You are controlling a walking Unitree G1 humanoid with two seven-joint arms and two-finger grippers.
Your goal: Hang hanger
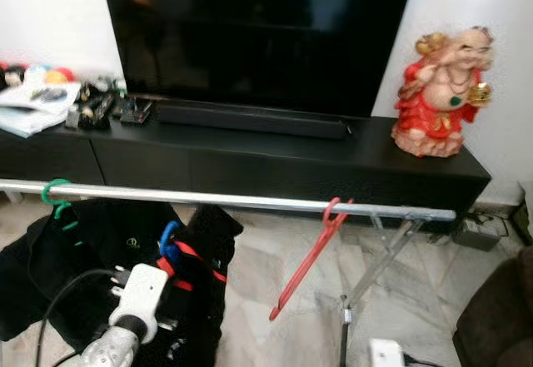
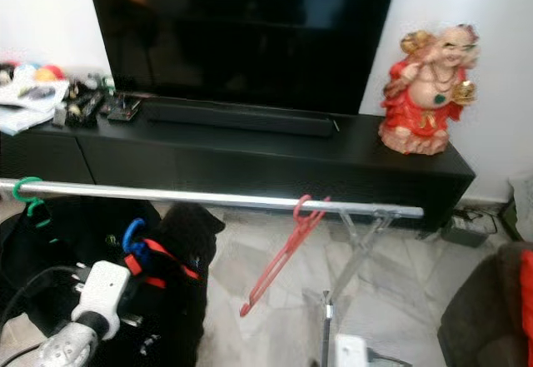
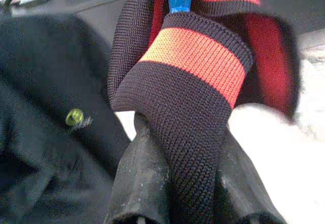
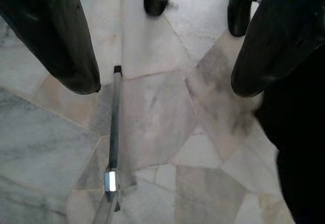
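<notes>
A silver rail (image 1: 208, 198) crosses in front of me at about waist height. A green hanger hook (image 1: 57, 192) sits on its left part with black clothing (image 1: 50, 259) under it. A bare red hanger (image 1: 312, 255) hangs tilted near the right end. Below the rail, my left gripper (image 3: 180, 132) is shut on a black knit garment with an orange-red stripe (image 3: 195, 56). That garment is on a blue hanger (image 1: 169, 242), whose hook is under the rail and off it. My right gripper (image 4: 165, 82) is open low over the marble floor, above the rack's foot bar (image 4: 115, 117).
Behind the rail a long black TV console (image 1: 275, 163) carries a large dark TV (image 1: 258, 34), a red-robed figurine (image 1: 440, 92) and clutter with papers (image 1: 50, 101). The rack's slanted legs (image 1: 375, 271) stand right of centre. A dark seat edge (image 1: 500, 317) is at the far right.
</notes>
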